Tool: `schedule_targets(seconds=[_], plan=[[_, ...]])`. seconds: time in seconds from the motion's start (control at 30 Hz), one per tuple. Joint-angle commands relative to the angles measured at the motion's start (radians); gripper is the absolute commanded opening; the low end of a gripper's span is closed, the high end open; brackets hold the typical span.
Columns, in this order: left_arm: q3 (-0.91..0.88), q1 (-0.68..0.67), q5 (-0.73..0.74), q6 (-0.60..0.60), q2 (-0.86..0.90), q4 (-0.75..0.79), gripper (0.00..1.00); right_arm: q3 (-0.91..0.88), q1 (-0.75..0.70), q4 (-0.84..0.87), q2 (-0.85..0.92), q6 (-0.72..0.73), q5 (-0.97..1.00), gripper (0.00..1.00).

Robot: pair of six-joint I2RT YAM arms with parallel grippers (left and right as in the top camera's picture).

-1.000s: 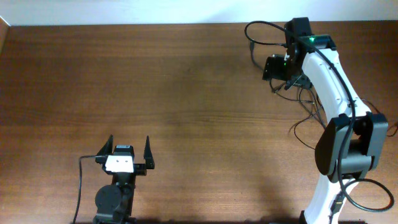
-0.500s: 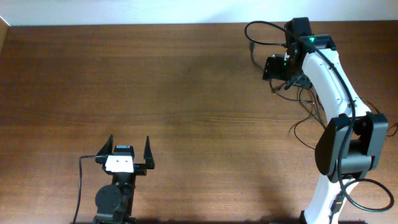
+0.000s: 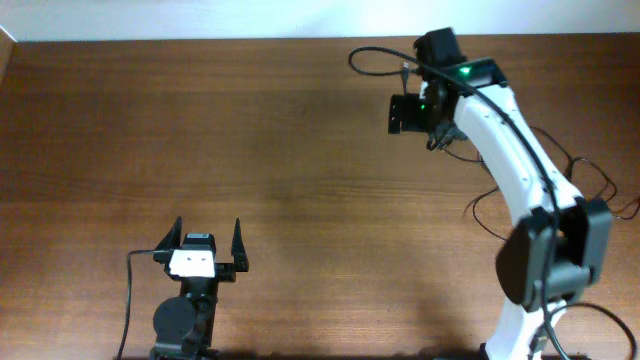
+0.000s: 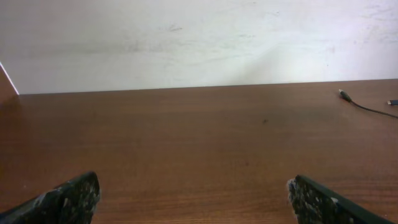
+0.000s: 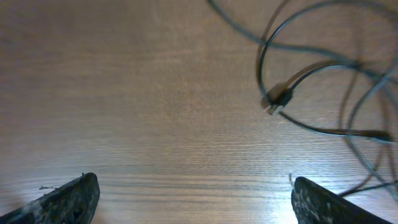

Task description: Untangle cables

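Note:
The cables are thin black cords in loose overlapping loops at the table's right side (image 3: 474,207), partly hidden under my right arm. In the right wrist view they fill the upper right, with a small plug end (image 5: 277,101) lying on the wood. My right gripper (image 3: 405,113) hangs over the far right of the table, to the left of the loops; its jaws (image 5: 193,199) are wide open and empty over bare wood. My left gripper (image 3: 208,242) is open and empty near the front left. Its view (image 4: 193,199) shows a cable tip (image 4: 344,95) far off to the right.
The brown wooden table (image 3: 250,130) ends at a white wall at the back (image 4: 199,37). The thick black cable of the right arm (image 3: 375,55) arches above the gripper. The left arm's own cable (image 3: 130,290) runs down toward the front edge.
My right arm has swung to the left, carrying its open gripper away from the cable loops. The left arm has not moved.

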Motion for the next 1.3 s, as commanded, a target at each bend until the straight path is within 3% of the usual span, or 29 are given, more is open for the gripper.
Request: schedule_targets(seconds=[0.0,0.5,0.87,1.07,1.27], plan=[[-0.003,0.006,0.011,0.016,-0.009,-0.005,0.99,0.004,-0.003,0.000,-0.136,0.001,0.002,0.98],[-0.003,0.006,0.011,0.016,-0.009,-0.005,0.99,0.003,-0.003,0.000,-0.663,0.001,0.002,0.98],[-0.003,0.006,0.011,0.016,-0.009,-0.005,0.99,0.003,-0.007,-0.015,-0.929,0.001,0.004,0.98],[-0.003,0.006,0.011,0.016,-0.009,-0.005,0.99,-0.005,-0.132,-0.115,-1.115,0.000,0.005,0.98],[-0.003,0.006,0.011,0.016,-0.009,-0.005,0.99,-0.230,-0.275,-0.119,-1.342,0.001,0.004,0.99]])
